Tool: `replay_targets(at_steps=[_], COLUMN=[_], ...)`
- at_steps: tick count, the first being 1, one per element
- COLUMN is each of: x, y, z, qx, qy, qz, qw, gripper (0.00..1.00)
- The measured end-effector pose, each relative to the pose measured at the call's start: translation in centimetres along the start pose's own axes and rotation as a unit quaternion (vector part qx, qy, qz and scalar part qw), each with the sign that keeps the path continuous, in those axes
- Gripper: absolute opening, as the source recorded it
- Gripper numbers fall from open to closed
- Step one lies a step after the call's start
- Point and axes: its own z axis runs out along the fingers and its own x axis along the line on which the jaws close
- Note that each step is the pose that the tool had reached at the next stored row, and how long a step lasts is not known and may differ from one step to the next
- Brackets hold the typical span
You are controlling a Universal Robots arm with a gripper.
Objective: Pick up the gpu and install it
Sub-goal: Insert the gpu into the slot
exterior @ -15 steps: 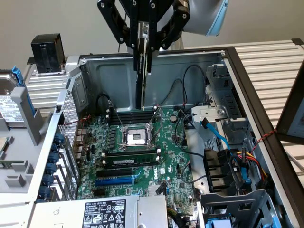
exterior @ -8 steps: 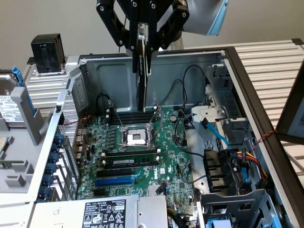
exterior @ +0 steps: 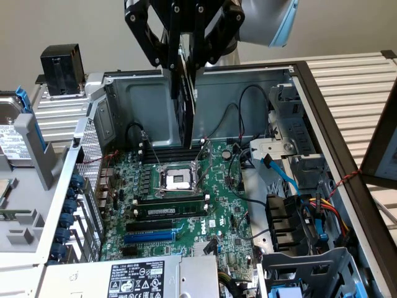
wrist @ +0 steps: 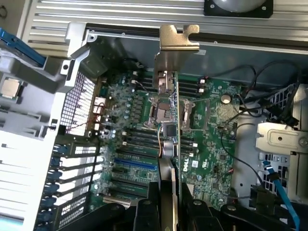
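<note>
While the gripper (exterior: 186, 62) hangs at twelve o'clock in the exterior view, its two black fingers (exterior: 169, 53) are clamped on the gpu (exterior: 185, 105), which dangles edge-on above the motherboard (exterior: 217, 211). Seen that way, the card is a thin dark slab. Its lower end is in line with the CPU socket (exterior: 175, 180) near the picture's centre.

In the wrist view the gpu (wrist: 169, 130) shows a narrow strip of green board with small chips. Its metal end bracket (wrist: 175, 45), a dull stamped plate with a bent, notched tab, sits at the end far from the gripper (wrist: 168, 211).

The cooler shroud is turned away and hard to make out. The frame edge cuts off the gripper's upper body, and the fingers hide the gripped end of the card.

The motherboard is glossy green and studded with dark slots. One blue slot (exterior: 149, 236) lies at seven o'clock from the socket. The open case (exterior: 149, 105) is bare grey sheet metal, with a perforated panel (exterior: 90, 155) at nine o'clock and bundled coloured cables (exterior: 325, 211) at four o'clock.
</note>
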Motion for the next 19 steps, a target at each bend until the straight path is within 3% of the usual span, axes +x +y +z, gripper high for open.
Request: replay_targets(at_steps=[5,9,12,16,19], x=[-0.01,-0.02,-0.02,-0.03,-0.03], y=[-0.02,-0.03,-0.04,-0.05,-0.05], z=[0.10,0.18,0.23,0.27,0.28], qx=[0.0042,0.0079,0.0105,0.0146,0.0186], qy=[0.0076,0.0140,0.0185,0.0237,0.0236], qz=[-0.044,-0.080,-0.106,-0.142,-0.165], qw=[0.9990,0.9967,0.9941,0.9895,0.9858], gripper=[0.28,0.28,0.28,0.28,0.28])
